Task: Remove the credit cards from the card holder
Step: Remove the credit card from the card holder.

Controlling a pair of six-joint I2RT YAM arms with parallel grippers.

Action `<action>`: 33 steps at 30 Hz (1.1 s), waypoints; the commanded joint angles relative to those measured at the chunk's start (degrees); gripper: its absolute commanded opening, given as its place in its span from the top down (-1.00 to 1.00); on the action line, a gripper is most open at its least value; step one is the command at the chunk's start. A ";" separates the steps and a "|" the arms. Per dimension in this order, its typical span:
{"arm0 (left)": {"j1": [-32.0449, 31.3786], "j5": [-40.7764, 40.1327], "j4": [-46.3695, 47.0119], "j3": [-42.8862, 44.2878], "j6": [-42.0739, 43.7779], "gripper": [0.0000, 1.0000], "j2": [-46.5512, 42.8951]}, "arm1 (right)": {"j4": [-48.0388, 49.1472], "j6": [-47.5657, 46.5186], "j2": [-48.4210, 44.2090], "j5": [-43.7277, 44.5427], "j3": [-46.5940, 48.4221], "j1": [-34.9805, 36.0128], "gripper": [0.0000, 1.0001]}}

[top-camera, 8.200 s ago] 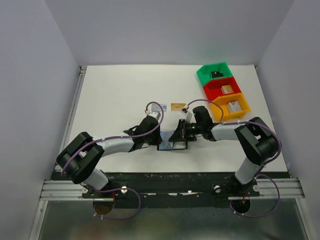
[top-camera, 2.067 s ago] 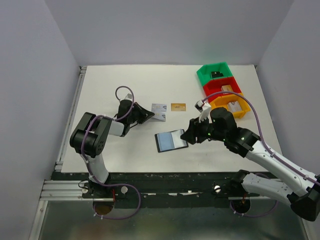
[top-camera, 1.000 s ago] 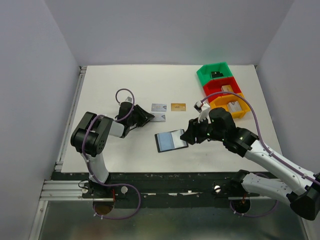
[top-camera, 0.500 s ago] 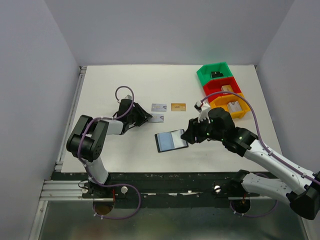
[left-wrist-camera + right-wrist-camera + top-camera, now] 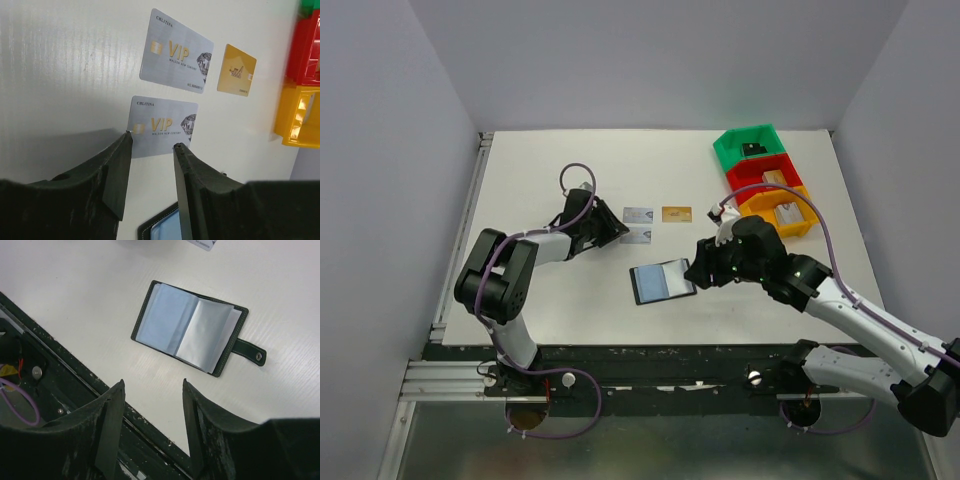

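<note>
The card holder (image 5: 662,281) lies open on the table, blue-grey pockets up and strap tab (image 5: 250,351) to one side; it fills the middle of the right wrist view (image 5: 192,327). Two silver-grey credit cards (image 5: 176,51) (image 5: 162,125) and a gold-orange one (image 5: 236,70) lie flat on the table beyond it. My left gripper (image 5: 153,140) is open and empty, its tips at the near edge of the lower silver card (image 5: 636,236). My right gripper (image 5: 153,382) is open and empty, hovering by the holder's right side (image 5: 697,270). No black cards show outside the green bin.
Green (image 5: 748,147), red (image 5: 766,178) and orange (image 5: 782,212) bins with small items stand at the back right. The table's near edge and black rail (image 5: 60,390) lie just below the holder. Grey walls enclose the table.
The left gripper set the second silver card down beside the first and now stands open at its edge. The left arm shifted slightly farther back. The right arm rose and moved sideways.
</note>
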 commanded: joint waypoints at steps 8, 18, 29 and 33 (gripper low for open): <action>1.58 -13.09 -11.88 -3.73 2.65 -0.08 -15.63 | -6.41 4.73 4.92 14.70 0.20 -3.58 -0.32; 1.93 -23.41 -25.80 -9.25 3.88 -0.98 -39.00 | 3.26 5.79 12.65 2.22 -5.17 -13.51 -0.37; -0.70 -2.11 -8.91 -26.31 1.95 -0.78 -53.08 | 7.30 5.26 24.69 -0.51 -3.67 -15.44 -0.25; -2.11 -1.42 -5.40 -31.68 0.72 -0.78 -58.01 | 8.53 5.53 27.77 -1.48 -3.15 -16.15 -0.20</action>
